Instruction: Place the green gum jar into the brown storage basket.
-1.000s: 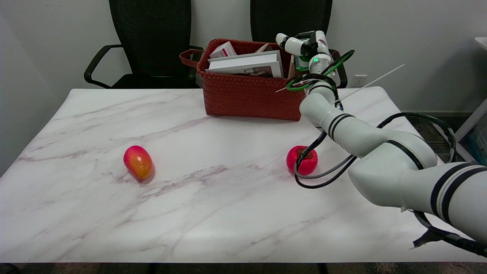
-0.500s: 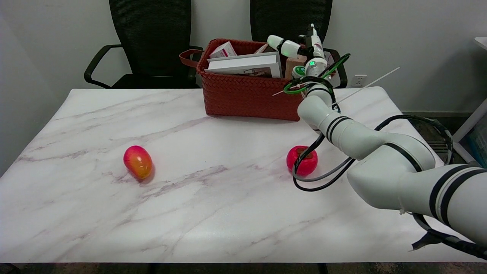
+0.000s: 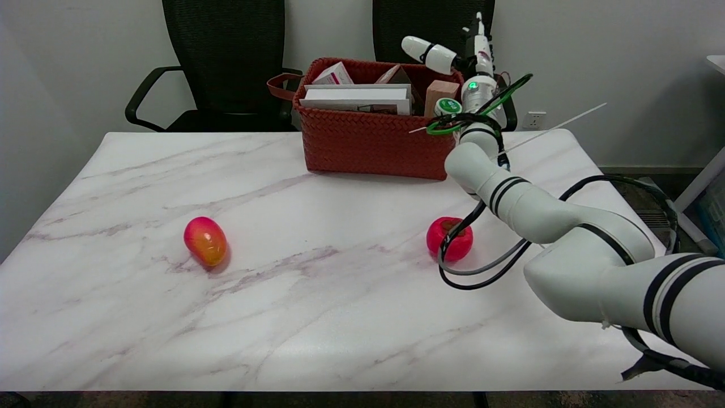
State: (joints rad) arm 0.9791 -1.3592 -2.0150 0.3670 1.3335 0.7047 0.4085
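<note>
- The green gum jar is seen inside the brown storage basket, at its right end, with the green-and-white lid showing just above the woven rim.
- The jar is lodged beside a tan wooden block, and books and small boxes are packed into the rest of the basket.
- The placing itself is judged to be done, since the jar is borne by the basket and not by the hand.
- What is left is judged to be only the drawing back of the right arm to the table's near side.
- The right hand is held in the air above the basket's right end, apart from the jar.
- Its fingers are spread apart: one is stretched out to the picture's left over the basket and another is pointed upward.
- Nothing is gripped or touched by the fingers, as far as can be told from this view.
- A red-and-yellow mango and a red fruit are lying on the marble table, well apart from the basket.
</note>
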